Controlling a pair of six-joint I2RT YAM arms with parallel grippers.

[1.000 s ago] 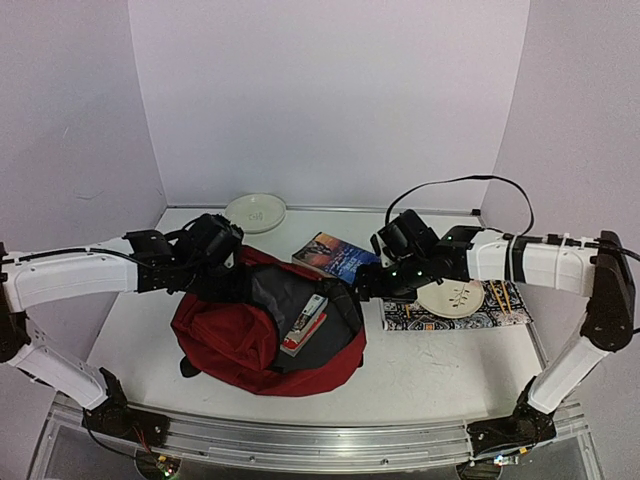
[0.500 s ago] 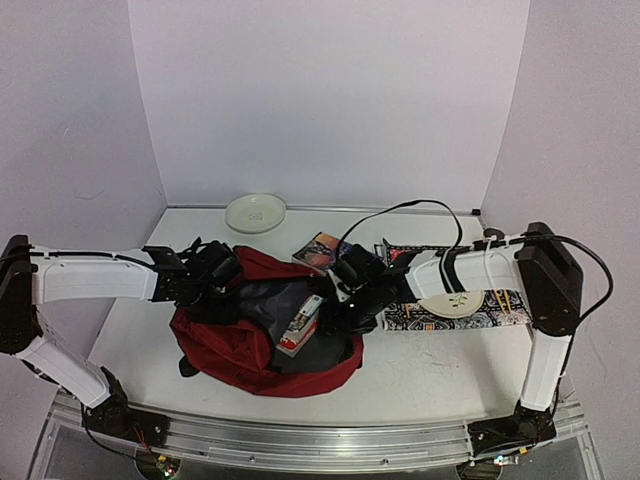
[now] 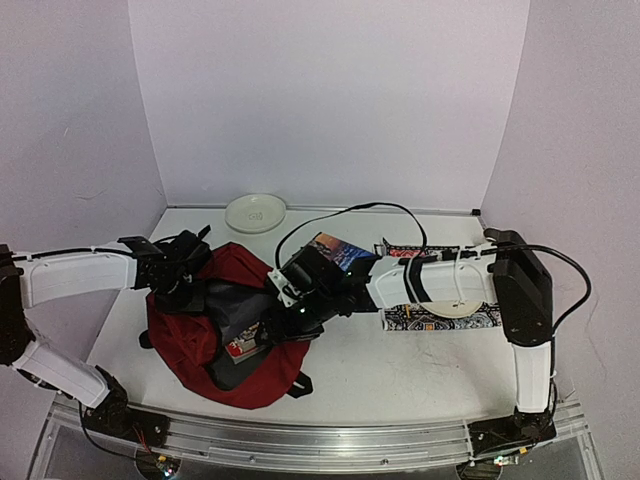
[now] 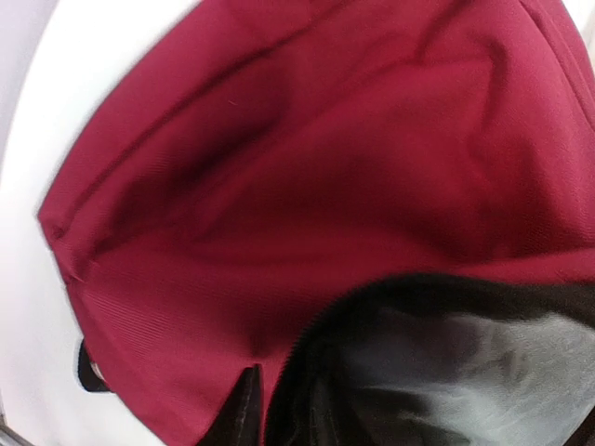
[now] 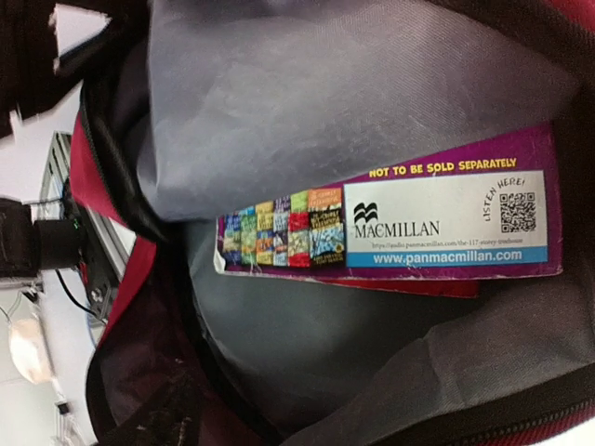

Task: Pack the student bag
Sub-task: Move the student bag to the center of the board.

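white desk (image 3: pixel 430 365), lilac walls (image 3: pixel 330 100). cannot tell how wide left jaws stand, at red student bag (image 3: pixel 180 335) rim; same for right jaws, in its open mouth above a book (image 5: pixel 446 223). lies at desk's left-centre.

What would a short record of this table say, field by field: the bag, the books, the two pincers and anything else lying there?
Bag: dark red student bag lying on the table, zip open, grey lining showing
Inside bag: two books, the top one back cover up
Outside bag: third book on the table, beyond the right arm
Left pincer: at the bag's far-left rim; open or shut unclear
Right pincer: at the bag's mouth; open or shut unclear
Other: white plate at the far edge; patterned mat on the right
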